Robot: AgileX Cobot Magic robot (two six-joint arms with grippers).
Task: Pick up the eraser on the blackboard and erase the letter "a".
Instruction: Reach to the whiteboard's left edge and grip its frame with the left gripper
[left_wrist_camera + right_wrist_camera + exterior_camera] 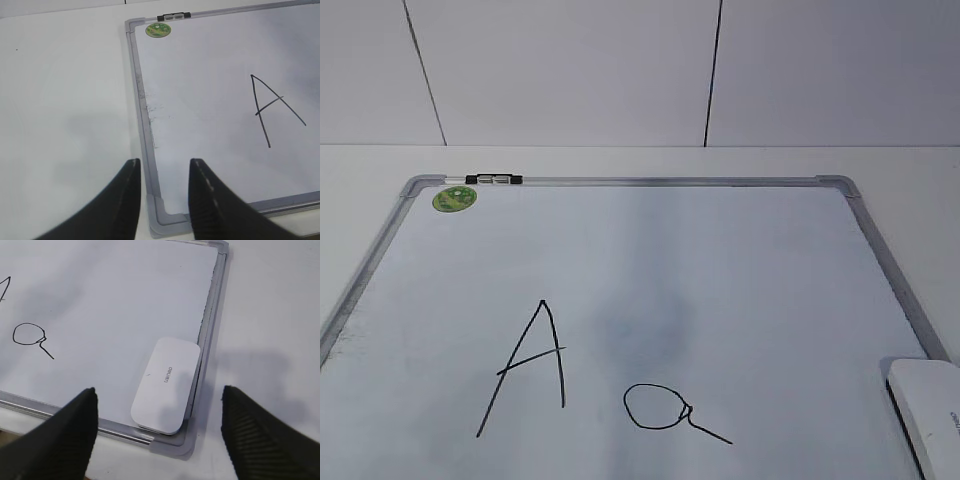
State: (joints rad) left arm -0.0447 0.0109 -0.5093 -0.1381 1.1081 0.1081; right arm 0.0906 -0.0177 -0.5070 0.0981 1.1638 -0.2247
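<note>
Eraser [166,385]: lies flat in the blackboard [650,260] corner; I judge it light, rigid, smooth, best pinched across its long sides.
Right tool [157,432]: released, jaws wide, above it.
Left tool [165,195]: released, empty.

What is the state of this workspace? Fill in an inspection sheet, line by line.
Surface: white table, bare around the board.
Job's things: blackboard lies flat; eraser rests in its near right corner against the frame; small letter "a" unerased, right of the capital "A".
Clutter: green sticker and a small clip on the top frame.
Grippers: left tool open above the near left corner; right tool open wide near the eraser; both empty.
Cables: nothing seen.
Surroundings: white panelled wall behind.
</note>
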